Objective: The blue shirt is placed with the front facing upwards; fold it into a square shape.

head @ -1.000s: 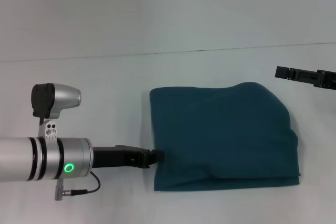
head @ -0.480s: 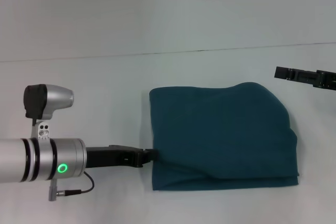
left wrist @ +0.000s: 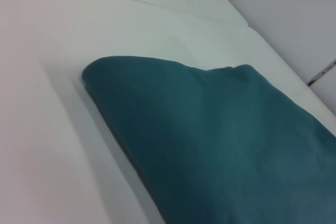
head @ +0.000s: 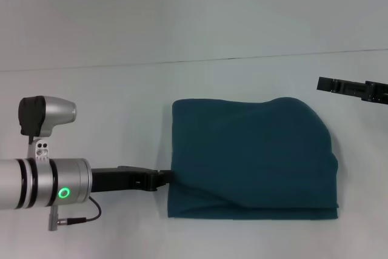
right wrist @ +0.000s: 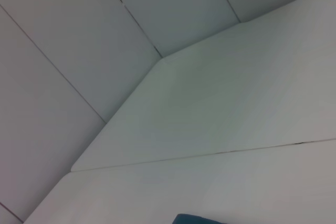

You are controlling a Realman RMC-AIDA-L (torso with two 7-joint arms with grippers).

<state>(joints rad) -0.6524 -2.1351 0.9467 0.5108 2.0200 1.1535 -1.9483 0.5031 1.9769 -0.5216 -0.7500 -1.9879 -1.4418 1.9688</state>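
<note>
The blue shirt (head: 251, 165) lies folded into a rough square on the white table (head: 121, 101), plain teal side up, its lettering hidden. My left gripper (head: 165, 177) reaches in from the left and is shut on the shirt's left edge near the front corner. The left wrist view shows the folded shirt (left wrist: 220, 140) close up, with no fingers in the picture. My right gripper (head: 322, 83) hangs at the right edge of the head view, above and apart from the shirt. A sliver of the shirt (right wrist: 199, 219) shows in the right wrist view.
The white table continues past a seam (head: 182, 62) behind the shirt, with pale walls farther back. Bare tabletop surrounds the shirt on every side.
My left arm has drawn back to the left, dragging the shirt's front-left corner with it. The whole bundle has slid left and slightly toward me. The right arm has not moved.
</note>
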